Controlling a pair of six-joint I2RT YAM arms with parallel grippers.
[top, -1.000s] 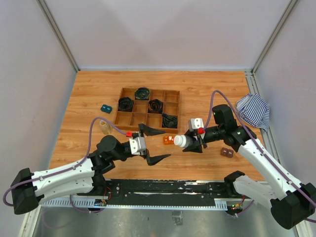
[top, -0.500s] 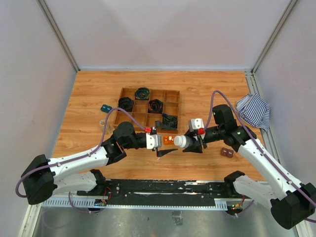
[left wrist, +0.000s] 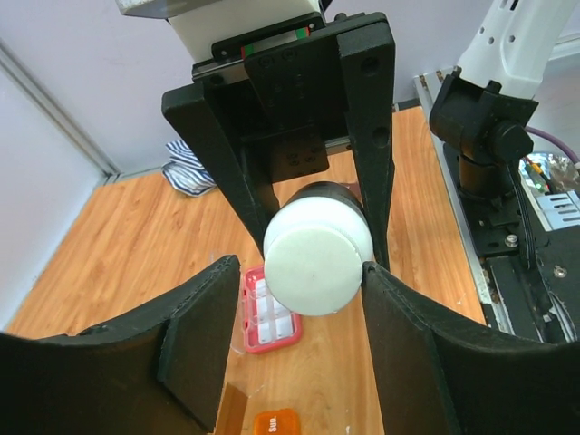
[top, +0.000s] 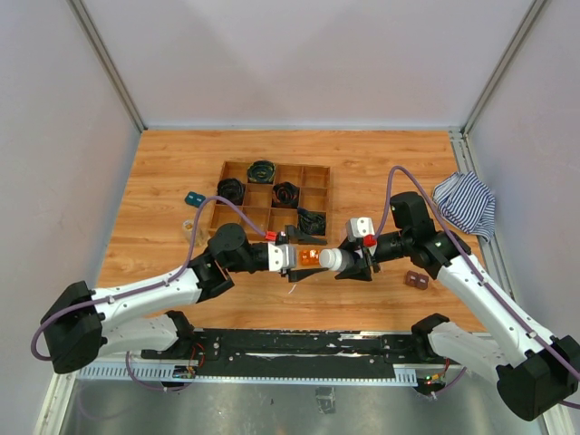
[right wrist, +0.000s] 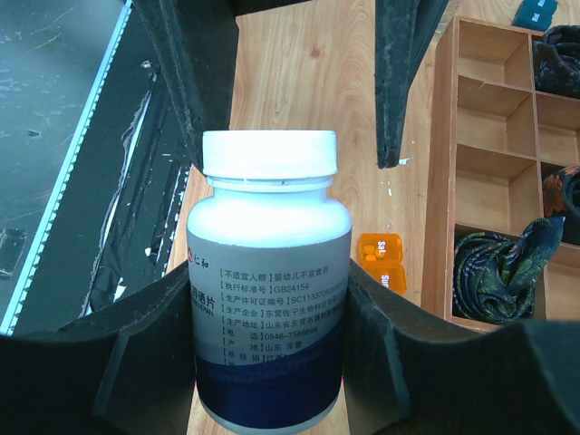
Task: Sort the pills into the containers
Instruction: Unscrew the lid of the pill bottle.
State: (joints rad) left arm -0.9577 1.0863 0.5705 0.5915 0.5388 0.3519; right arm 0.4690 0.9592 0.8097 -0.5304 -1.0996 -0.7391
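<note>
My right gripper (top: 355, 260) (right wrist: 269, 281) is shut on a white and blue bottle (right wrist: 269, 308), held sideways above the table with its white cap (top: 330, 259) pointing left. My left gripper (top: 302, 259) (left wrist: 299, 272) stands around that cap (left wrist: 317, 258). Its right finger touches the cap and a gap shows at its left finger (left wrist: 204, 340). The pink box (left wrist: 269, 313) (top: 417, 280) lies flat on the table. A clear vial (top: 191, 228) stands at the left, partly behind a cable. Loose pills are not clearly in view.
An orange pill block (top: 308, 257) (right wrist: 381, 263) lies under the grippers, beside the wooden compartment tray (top: 272, 217) with black coils. A teal piece (top: 195, 198) sits left of the tray. A striped cloth (top: 467, 204) lies at the right edge.
My left arm moved a little to the right to the bottle's cap, and its jaws narrowed around it. The right arm held the bottle still.
</note>
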